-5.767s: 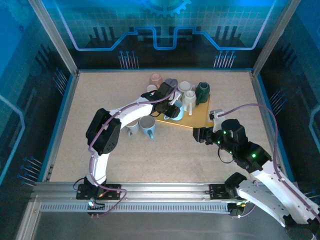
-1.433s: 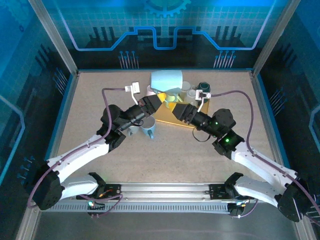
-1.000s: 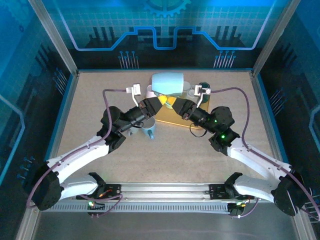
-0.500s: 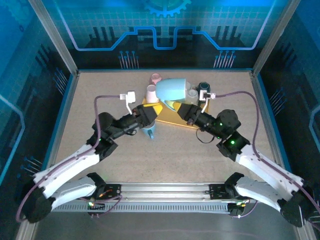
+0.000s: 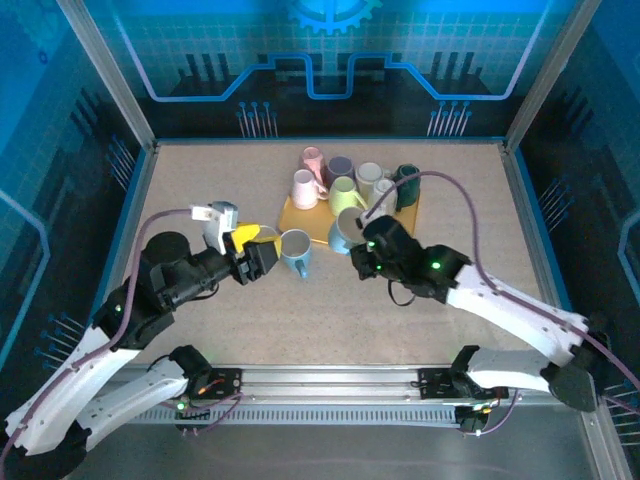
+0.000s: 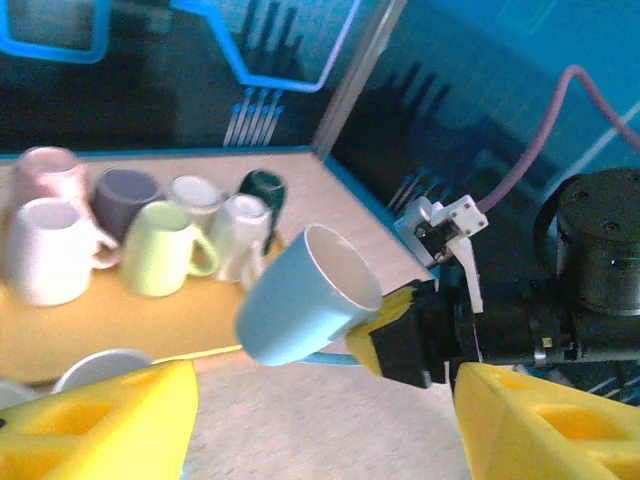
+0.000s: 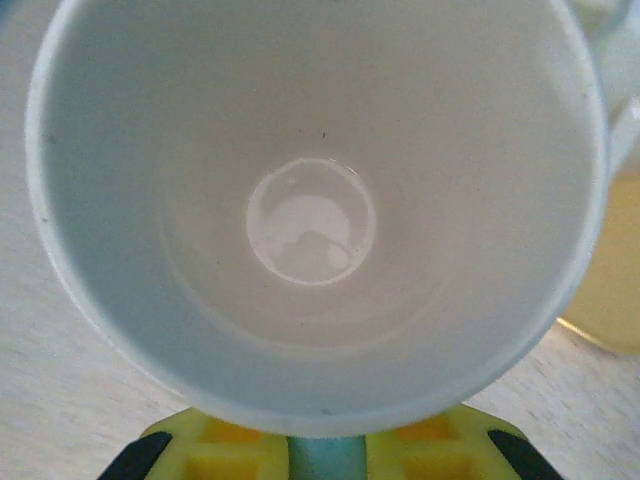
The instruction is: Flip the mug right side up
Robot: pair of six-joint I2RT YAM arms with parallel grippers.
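Drawn back to the left, clear of the right arm, the left gripper (image 5: 266, 256) hangs empty, its yellow pads (image 6: 95, 420) spread wide apart. Just beside it, a darker blue mug (image 5: 295, 250) stands mouth-up on the table (image 5: 200, 190). The right gripper (image 7: 325, 455) is clamped on the handle of the light blue mug (image 6: 305, 300), which is tilted, white mouth slanting upward, at the near edge of the yellow board (image 5: 290, 214). Farther back, on the board, is a cluster of mugs (image 5: 346, 193): pink, purple, white, pale green, dark green.
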